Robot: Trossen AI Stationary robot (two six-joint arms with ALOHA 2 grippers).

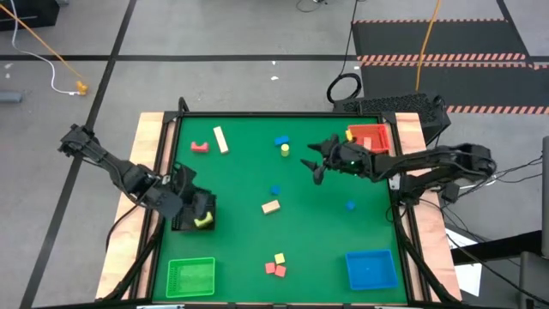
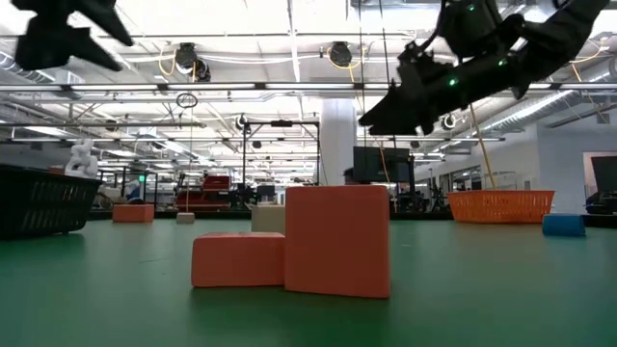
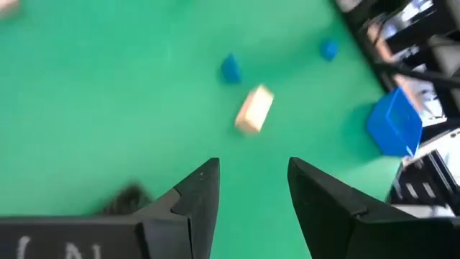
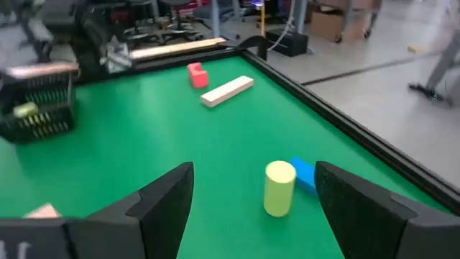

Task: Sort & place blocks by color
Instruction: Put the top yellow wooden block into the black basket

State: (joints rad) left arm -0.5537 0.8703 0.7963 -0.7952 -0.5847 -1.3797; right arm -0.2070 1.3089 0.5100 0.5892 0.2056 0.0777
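Small blocks lie scattered on the green table: a yellow cylinder (image 1: 285,149) standing on end beside a blue block (image 1: 281,140), a red block (image 1: 200,147), a tan bar (image 1: 221,139), a tan block (image 1: 271,206) and two red blocks (image 1: 275,269) near the front. My right gripper (image 1: 315,160) hovers open just right of the cylinder (image 4: 279,188), which shows ahead between its fingers, untouched. My left gripper (image 3: 253,194) is open and empty, raised beside the black bin (image 1: 196,210), which holds a yellow block (image 1: 204,221).
A green tray (image 1: 190,277) and a blue tray (image 1: 371,269) sit at the near corners, a red tray (image 1: 369,137) at the far right. Two small blue blocks (image 1: 274,190) (image 1: 351,205) and a tan block (image 1: 280,257) lie mid-table.
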